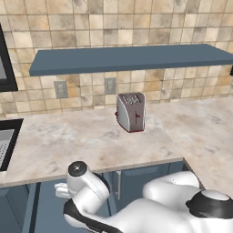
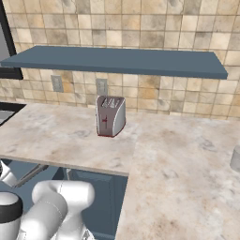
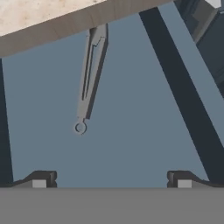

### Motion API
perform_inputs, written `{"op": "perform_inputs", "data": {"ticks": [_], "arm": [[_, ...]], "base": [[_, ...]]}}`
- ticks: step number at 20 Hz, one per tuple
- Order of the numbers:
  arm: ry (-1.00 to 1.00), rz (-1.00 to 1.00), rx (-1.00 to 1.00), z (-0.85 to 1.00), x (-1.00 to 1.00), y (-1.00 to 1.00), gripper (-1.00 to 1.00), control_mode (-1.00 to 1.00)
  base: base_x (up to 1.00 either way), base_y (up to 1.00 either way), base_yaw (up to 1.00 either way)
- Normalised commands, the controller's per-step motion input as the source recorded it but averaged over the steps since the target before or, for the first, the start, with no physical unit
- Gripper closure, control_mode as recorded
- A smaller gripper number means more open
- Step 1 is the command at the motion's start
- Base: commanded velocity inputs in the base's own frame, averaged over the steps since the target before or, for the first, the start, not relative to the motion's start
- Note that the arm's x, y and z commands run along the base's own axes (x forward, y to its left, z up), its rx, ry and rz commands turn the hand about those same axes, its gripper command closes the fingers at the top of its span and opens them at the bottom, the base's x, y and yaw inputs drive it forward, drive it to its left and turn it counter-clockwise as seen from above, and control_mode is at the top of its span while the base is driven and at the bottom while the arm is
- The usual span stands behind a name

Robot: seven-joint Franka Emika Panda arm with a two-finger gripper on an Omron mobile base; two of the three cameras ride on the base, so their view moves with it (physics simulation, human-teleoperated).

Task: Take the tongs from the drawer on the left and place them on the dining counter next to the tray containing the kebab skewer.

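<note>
Gripper (image 3: 111, 179) spread wide, holding nothing, poised above open drawer (image 3: 131, 131). Tongs (image 3: 90, 76) flat on drawer floor in hand view, ringed end nearest fingertips (image 3: 41, 178), far end running under counter edge (image 3: 65, 24), well apart from both tips. From base views instead: toaster (image 1: 131, 111) upright on counter, blue shelf (image 1: 132, 58) above, wall outlets (image 1: 60, 89) behind.

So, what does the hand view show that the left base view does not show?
The hand view looks into the open drawer, where the tongs lie on its floor, and the end effector is open above them, holding nothing. The left base view shows the toaster, the wall shelf and the wall outlets. Both views share the beige counter and the blue cabinet fronts.
</note>
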Motion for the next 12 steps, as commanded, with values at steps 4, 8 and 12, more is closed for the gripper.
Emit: {"op": "perform_inputs", "data": {"ticks": [4,8,12], "arm": [[0.0,0.0,0.0,-0.18,0.27,0.02,-1.0,-1.0],[0.0,0.0,0.0,-0.24,0.24,0.01,-1.0,-1.0],[0.0,0.0,0.0,-0.28,0.17,0.08,-1.0,-1.0]], "base": [[0.0,0.0,0.0],[0.0,0.0,0.0],[0.0,0.0,0.0]]}}
